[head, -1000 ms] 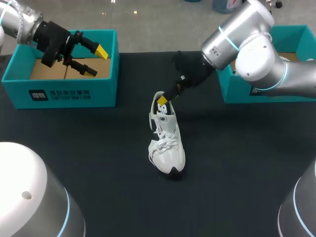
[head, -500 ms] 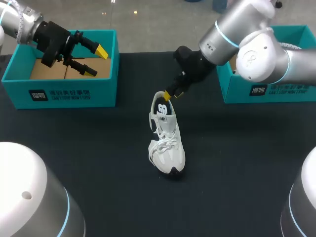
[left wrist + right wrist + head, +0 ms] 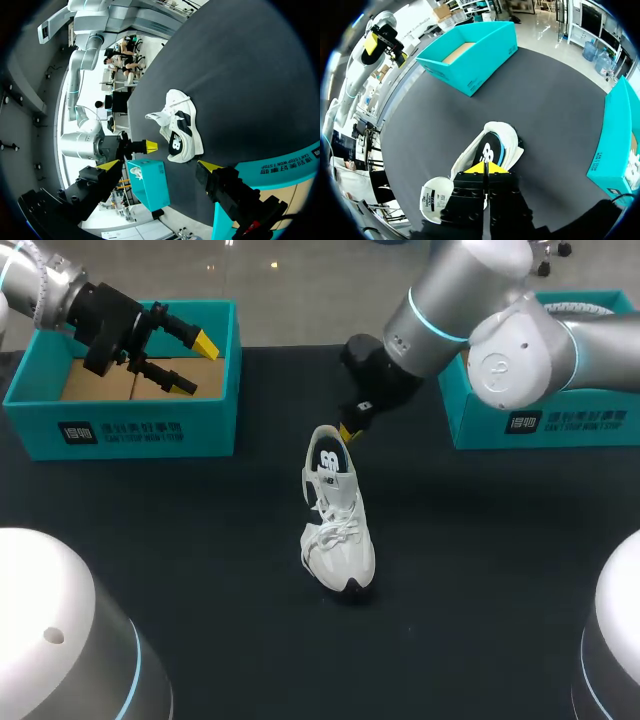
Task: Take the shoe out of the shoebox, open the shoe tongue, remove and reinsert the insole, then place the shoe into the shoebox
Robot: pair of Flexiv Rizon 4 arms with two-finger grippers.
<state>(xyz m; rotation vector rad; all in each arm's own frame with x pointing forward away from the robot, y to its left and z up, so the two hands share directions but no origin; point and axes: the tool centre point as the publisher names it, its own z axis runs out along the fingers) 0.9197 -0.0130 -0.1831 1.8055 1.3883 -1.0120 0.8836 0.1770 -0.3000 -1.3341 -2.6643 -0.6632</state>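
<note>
A white shoe (image 3: pixel 337 525) with a dark blue insole (image 3: pixel 491 148) stands on the black table, heel toward the back. My right gripper (image 3: pixel 347 432) hangs just above and behind the heel, shut, with nothing seen between its yellow tips (image 3: pixel 484 168). The shoe (image 3: pixel 506 145) lies right ahead of those tips, and its white tongue with a printed label (image 3: pixel 436 200) shows beside the gripper body. My left gripper (image 3: pixel 190 362) is open above the left teal shoebox (image 3: pixel 120 430), far from the shoe (image 3: pixel 181 136), and it (image 3: pixel 159 165) holds nothing.
A second teal box (image 3: pixel 530 420) stands at the back right under my right arm, with something white inside (image 3: pixel 634 167). The left box shows a brown cardboard floor (image 3: pixel 95 380). Bare black table (image 3: pixel 200 560) surrounds the shoe.
The right gripper went from open at the shoe's heel opening to shut, and it rose a little and drew back. The shoe and the left arm stayed put.
</note>
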